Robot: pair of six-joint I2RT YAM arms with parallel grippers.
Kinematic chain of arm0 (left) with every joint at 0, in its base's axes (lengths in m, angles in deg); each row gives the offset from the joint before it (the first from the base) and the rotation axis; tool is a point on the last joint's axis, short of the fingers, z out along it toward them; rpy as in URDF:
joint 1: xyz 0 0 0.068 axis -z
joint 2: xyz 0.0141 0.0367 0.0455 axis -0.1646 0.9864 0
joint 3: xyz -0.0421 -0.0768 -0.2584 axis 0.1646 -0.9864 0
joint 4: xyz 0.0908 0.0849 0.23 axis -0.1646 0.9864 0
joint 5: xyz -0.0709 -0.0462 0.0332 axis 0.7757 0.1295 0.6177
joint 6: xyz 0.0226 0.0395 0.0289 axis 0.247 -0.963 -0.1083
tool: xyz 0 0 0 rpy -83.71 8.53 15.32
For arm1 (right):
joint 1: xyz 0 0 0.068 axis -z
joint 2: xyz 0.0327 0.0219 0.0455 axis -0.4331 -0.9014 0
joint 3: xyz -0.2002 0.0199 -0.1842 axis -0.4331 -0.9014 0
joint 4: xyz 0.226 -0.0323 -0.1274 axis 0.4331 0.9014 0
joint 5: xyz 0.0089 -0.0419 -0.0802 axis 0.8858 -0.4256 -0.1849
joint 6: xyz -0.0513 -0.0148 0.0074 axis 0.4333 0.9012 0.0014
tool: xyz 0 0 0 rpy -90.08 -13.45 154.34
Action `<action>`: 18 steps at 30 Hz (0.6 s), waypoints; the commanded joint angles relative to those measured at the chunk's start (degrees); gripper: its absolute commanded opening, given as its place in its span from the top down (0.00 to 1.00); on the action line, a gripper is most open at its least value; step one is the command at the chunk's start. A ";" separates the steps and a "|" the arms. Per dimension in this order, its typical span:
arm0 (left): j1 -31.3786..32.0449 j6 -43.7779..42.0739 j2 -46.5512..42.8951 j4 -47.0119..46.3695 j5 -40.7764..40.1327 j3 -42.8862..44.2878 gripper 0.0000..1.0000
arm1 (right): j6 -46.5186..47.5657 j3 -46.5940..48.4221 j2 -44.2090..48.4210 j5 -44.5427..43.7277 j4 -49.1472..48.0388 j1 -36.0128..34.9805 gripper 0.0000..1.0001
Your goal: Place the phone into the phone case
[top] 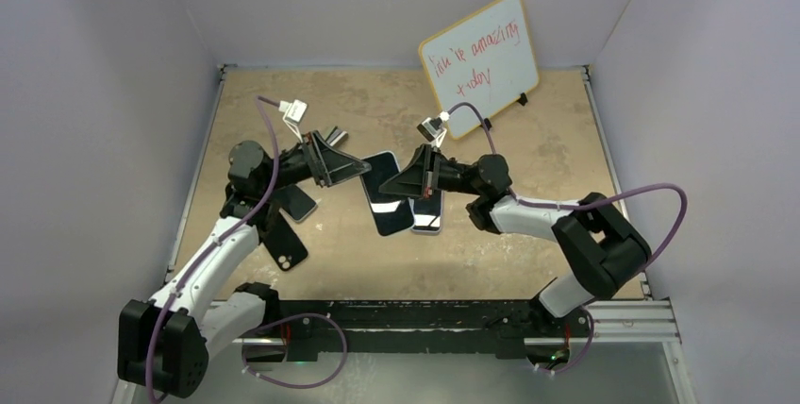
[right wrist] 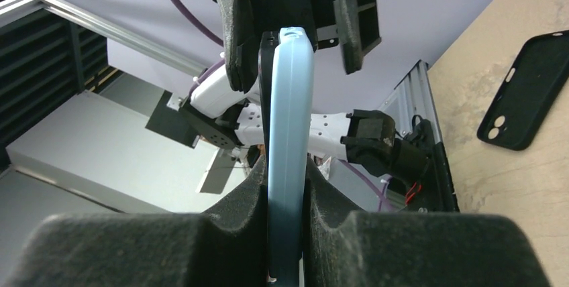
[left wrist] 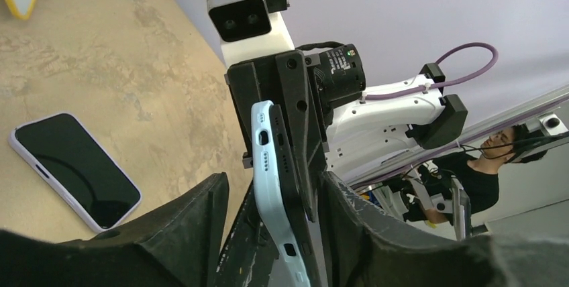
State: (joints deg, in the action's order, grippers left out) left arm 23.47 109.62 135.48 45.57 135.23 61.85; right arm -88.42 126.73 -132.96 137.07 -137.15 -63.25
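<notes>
A light blue phone case (right wrist: 290,133) lies roughly flat in the air, with the black phone (right wrist: 264,66) lying against its open side. In the top view the phone's dark screen (top: 385,194) faces up between the two arms. My right gripper (right wrist: 287,176) is shut on the case and phone from the right. My left gripper (left wrist: 274,180) straddles the other end, open. One finger (left wrist: 355,226) is close to the phone, and the other finger (left wrist: 194,226) stands apart from the phone case (left wrist: 268,166).
A second phone (top: 427,218) with a pale rim lies screen up on the table under the right gripper. Black cases (top: 285,245) lie near the left arm, and one black case (right wrist: 530,89) shows in the right wrist view. A whiteboard (top: 481,62) stands at the back.
</notes>
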 commanded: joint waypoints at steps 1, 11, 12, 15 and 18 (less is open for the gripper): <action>0.24 0.30 0.16 -4.23 0.81 -1.43 0.47 | -2.63 3.05 1.93 0.12 -7.54 -0.52 0.89; 0.30 -9.23 2.91 11.64 -0.85 3.70 1.00 | 8.48 4.07 6.08 -0.53 9.28 -0.60 0.53; 0.29 -11.63 2.89 15.31 -1.16 4.96 1.00 | 9.80 4.42 6.99 -0.82 11.43 -0.78 0.50; 0.33 -14.56 2.60 20.58 -1.07 7.75 1.00 | 12.69 5.50 9.00 -1.97 16.62 -0.87 0.59; 0.24 -13.25 1.99 19.80 0.56 8.60 0.92 | 13.87 5.79 9.81 -2.85 18.36 -0.83 0.80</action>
State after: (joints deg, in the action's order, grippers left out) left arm 23.96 102.89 138.38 59.67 136.21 67.64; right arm -77.69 128.13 -127.26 135.54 -118.94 -63.66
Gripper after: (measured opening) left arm 0.126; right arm 0.294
